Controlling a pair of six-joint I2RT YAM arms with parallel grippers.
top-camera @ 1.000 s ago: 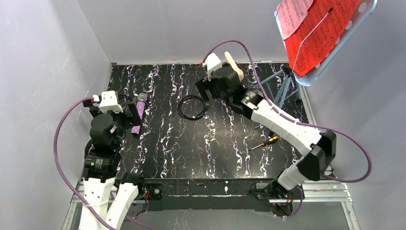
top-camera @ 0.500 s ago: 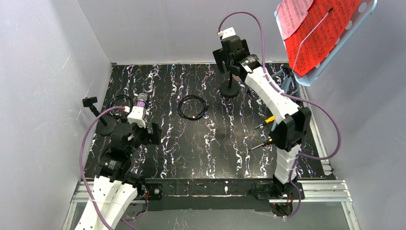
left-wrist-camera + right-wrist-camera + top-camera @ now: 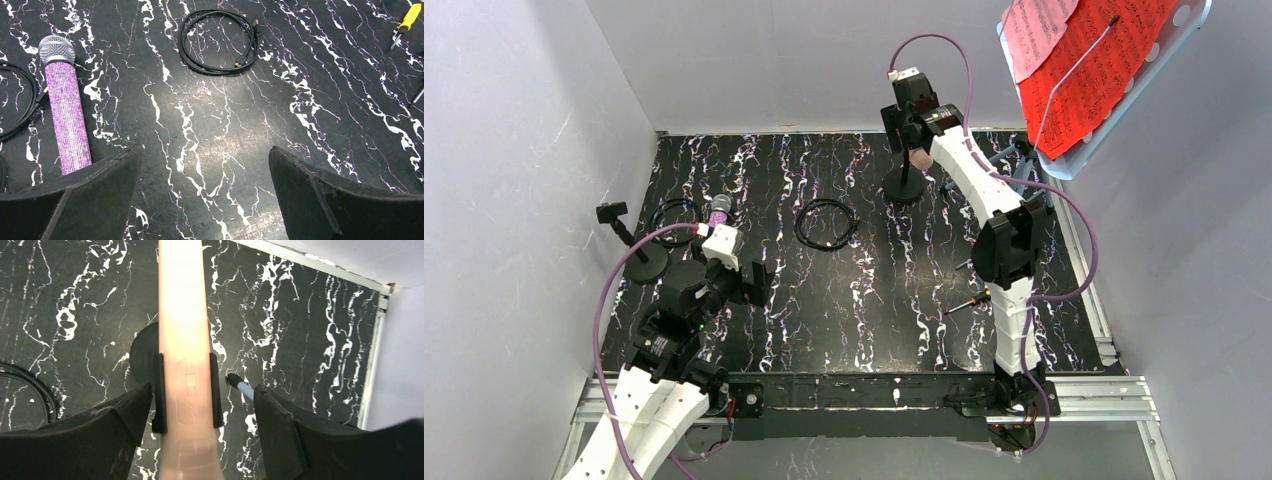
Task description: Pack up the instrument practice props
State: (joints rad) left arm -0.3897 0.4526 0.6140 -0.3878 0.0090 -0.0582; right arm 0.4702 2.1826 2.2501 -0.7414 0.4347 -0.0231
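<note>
Grey walls (image 3: pixel 774 60) are standing around a black streaky desk (image 3: pixel 874 290). Red and pink pages (image 3: pixel 1104 70) are waiting on the music stand (image 3: pixel 1164 48) at the far right. At the back, the right hand (image 3: pixel 201 395) is sitting open around the cream microphone (image 3: pixel 182 305), not touching it, while the clip (image 3: pixel 159 390) of the black post (image 3: pixel 142 355) is gripping it. Pulling sideways may be tipping the post. Nearer, the left hand (image 3: pixel 205 155) is hanging wide open, holding nothing. The purple microphone (image 3: pixel 67 117) is lying just beside it, not inside its grip, so closing now may be missing it or rolling it away.
</note>
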